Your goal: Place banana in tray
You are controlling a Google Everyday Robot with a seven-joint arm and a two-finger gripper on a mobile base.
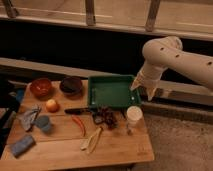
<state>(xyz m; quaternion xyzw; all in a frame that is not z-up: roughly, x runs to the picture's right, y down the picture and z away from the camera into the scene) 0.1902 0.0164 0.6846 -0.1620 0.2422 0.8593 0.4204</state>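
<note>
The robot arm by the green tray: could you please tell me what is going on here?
The robot's one arm reaches in from the right, with its gripper hanging at the right edge of the green tray. The banana lies on the wooden table towards the front, just right of the red chili and well apart from the gripper. It is not yet picked up or in the tray.

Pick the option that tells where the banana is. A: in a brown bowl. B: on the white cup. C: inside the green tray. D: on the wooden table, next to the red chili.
D: the banana lies on the wooden table right of the red chili, nearer the camera than the green tray; the hand hangs by the tray's right rim.
</note>
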